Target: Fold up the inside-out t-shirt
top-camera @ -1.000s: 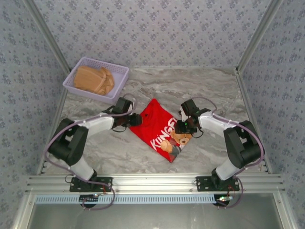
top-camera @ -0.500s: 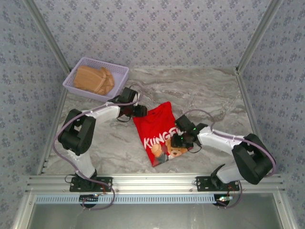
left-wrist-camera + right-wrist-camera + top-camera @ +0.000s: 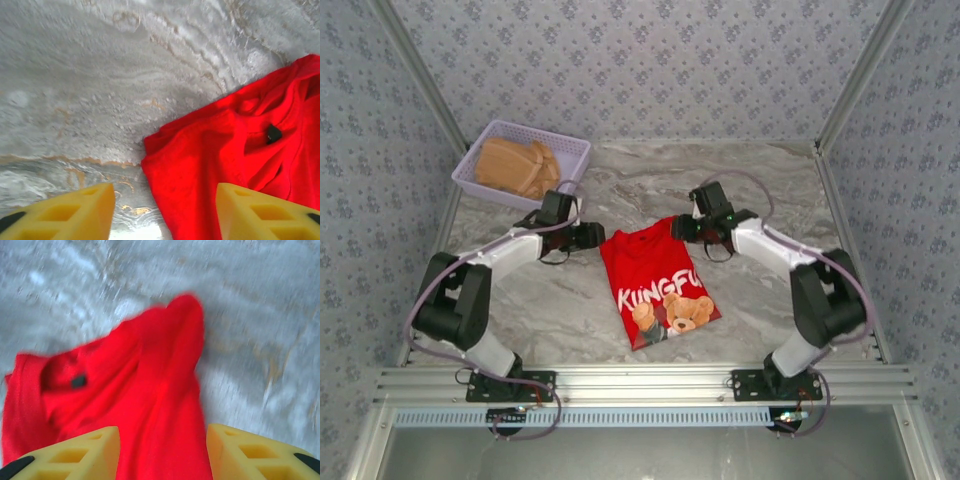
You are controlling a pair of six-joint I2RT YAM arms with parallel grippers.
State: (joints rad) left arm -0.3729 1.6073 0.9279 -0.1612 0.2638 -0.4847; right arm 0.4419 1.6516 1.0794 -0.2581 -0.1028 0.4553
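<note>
Our left gripper (image 3: 590, 236) sits just beside the far left corner of the t-shirt (image 3: 655, 280), and our right gripper (image 3: 677, 229) is by its far right corner. Both have their jaws apart and hold nothing. The shirt lies as a compact packet, print up, mid-worktop (image 3: 770, 190) toward the near edge. Its far edge looks loose and rumpled in the wrist views, so we judge a low pass could snag a layer and drag the fold open, or a pinch could catch only the top layer.
</note>
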